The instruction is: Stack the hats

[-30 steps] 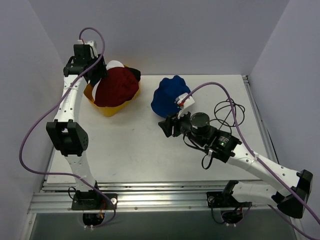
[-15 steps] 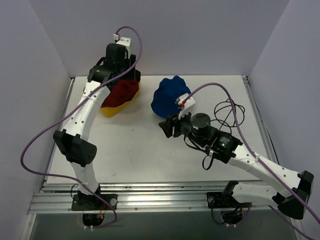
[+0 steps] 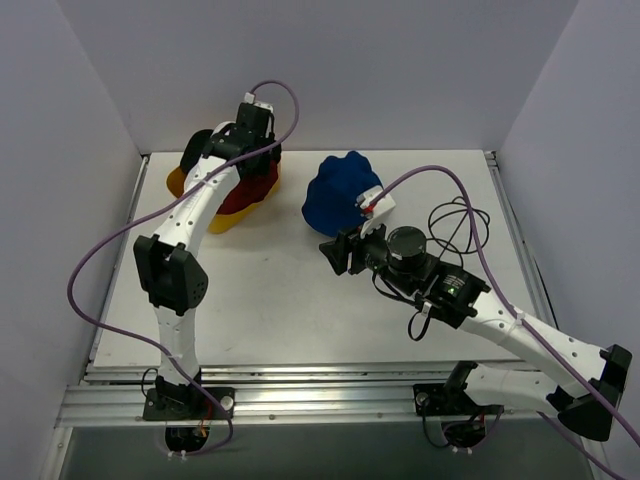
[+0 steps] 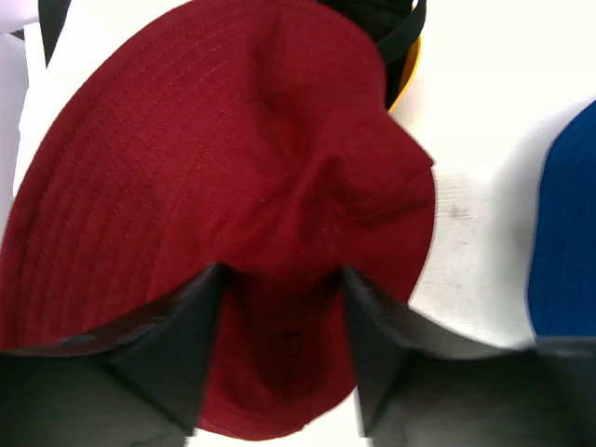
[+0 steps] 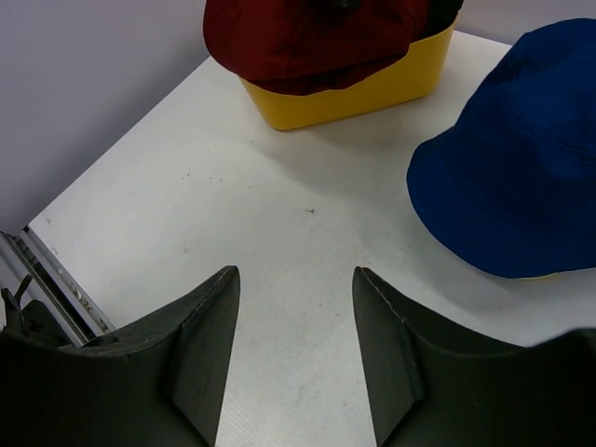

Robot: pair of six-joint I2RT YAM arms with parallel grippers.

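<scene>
Presently we find the maroon hat (image 4: 233, 186) draped over the yellow basket (image 5: 372, 88) at the back left of the table (image 5: 233, 214), its brim overhanging the rim on the side facing the blue hat (image 3: 340, 190). The left gripper (image 4: 284, 270) hangs directly over the crown, jaws spread wide with a raised fold of cloth between them. Nothing is clamped, and we cannot tell whether they touch the fabric. The blue hat sits crown up on the table, near the basket but apart from it. The right gripper (image 5: 293, 272) stands just short of its near brim, jaws likewise apart and holding nothing. A black cap (image 4: 372, 11) shows in the basket beyond the maroon hat; we can make out a white hat there too. We judge the maroon hat light, limp and easily creased. The woven cloth should give fair friction and is in no way fragile. It will sag and fold once lifted. We advise pinching the crown fold at top centre so that the brim hangs evenly. A hold on the brim edge would let it swing lopsided. A deep bite risks catching the cap as well.
</scene>
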